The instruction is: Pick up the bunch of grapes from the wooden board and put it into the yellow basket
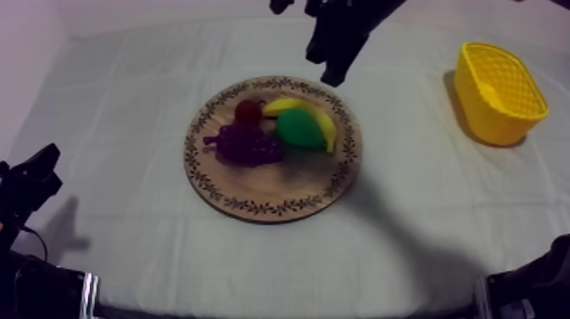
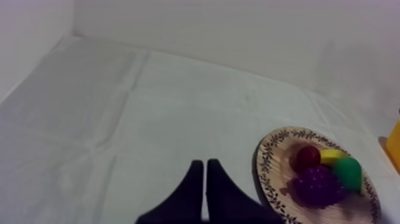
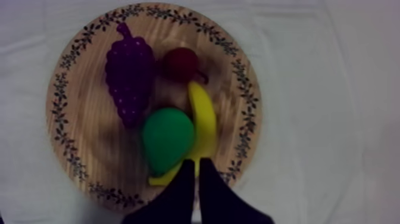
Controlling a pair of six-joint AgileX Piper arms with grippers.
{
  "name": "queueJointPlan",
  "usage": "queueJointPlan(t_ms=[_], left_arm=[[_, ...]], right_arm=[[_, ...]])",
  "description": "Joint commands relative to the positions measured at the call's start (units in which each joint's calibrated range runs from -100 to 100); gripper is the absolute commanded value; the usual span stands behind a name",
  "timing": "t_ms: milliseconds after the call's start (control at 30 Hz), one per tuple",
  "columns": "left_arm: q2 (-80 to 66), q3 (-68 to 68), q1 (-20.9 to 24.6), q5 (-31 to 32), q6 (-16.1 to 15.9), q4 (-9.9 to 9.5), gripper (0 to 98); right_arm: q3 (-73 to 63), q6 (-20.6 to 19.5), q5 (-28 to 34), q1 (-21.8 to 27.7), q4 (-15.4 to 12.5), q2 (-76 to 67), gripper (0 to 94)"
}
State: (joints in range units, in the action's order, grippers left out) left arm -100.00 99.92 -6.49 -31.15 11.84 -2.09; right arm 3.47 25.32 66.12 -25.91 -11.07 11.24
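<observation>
Grey-white cloth point(image 1: 119, 110) over the whole table, pale wall point(image 2: 238, 36) behind. Near the middle, a round wooden board point(image 1: 254, 185) with a patterned rim. On it, toward its left side in the top view, the bunch of grapes point(image 1: 246, 144), purple, lying flat, untouched. Just beside the grapes, at the board's far edge, a small red fruit point(image 1: 248, 109); next to that, a banana point(image 1: 288, 104) curving round a green pear point(image 1: 298, 127). Well apart from the board, at the table's right, the yellow basket point(image 1: 496, 119), upright. Right gripper point(image 1: 333, 78) hanging above the board's far rim, fingers point(image 3: 178, 190) pressed together in a narrow wedge, gripping nothing; from its wrist, tips over the banana's end, grapes farther across the board beyond the pear. Left gripper point(image 1: 38, 170) low at the table's left edge, likewise closed on nothing, pointing across the cloth with the board off to one side.
</observation>
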Motion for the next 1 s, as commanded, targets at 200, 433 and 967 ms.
queueJointPlan(t_ms=[200, 433, 967], left_arm=[[0.0, 0.0, 0.0, 0.0, 0.0, -0.04, 0.1], [0.0, 0.0, 0.0, 0.0, 0.0, -0.04, 0.1], [0.0, 0.0, 0.0, 0.0, 0.0, -0.04, 0.1]], right_arm=[[-7.3, 1.5, 6.4, -0.6, -3.8, 6.3, 0.6], [-10.8, 3.4, 10.4, -0.3, -8.4, 8.5, 0.6], [-12.8, 4.1, 12.7, -2.5, -11.7, 10.1, 5.1]])
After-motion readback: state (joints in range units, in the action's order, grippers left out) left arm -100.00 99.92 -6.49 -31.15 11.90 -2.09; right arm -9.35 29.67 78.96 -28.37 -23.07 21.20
